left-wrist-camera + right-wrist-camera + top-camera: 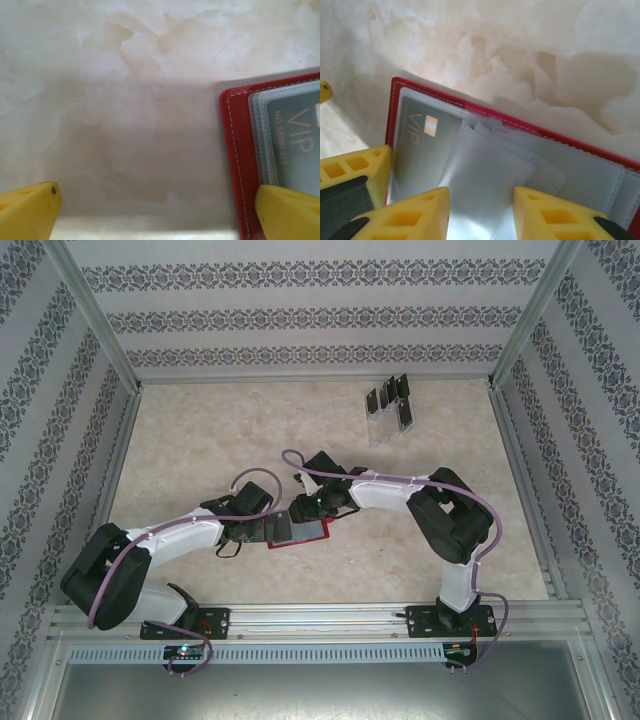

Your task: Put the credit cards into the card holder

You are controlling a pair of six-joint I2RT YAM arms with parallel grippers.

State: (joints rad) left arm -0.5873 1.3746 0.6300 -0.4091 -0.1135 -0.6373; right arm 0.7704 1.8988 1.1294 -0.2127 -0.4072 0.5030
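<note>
- We see the card holder (530, 127) lying open on the pale marbled surface (520, 50), its red stitched border running along its far and left sides.
- In its left clear pocket sits a grey credit card (420, 150) marked "VIP", with a gold chip (431, 126) near the card's upper edge.
- Beside that pocket, several clear sleeves (490, 170) fan out loosely and overlap toward the holder's right part.
- The right gripper (481, 200) hangs low over the holder's near part. Its two yellow fingers (415, 215) are set apart, and one loose sleeve lies in the gap.
- The left gripper (350, 125) stands spread wide: one finger (355, 167) covers the holder's left border, the other tip (324, 92) sits over bare surface.
</note>
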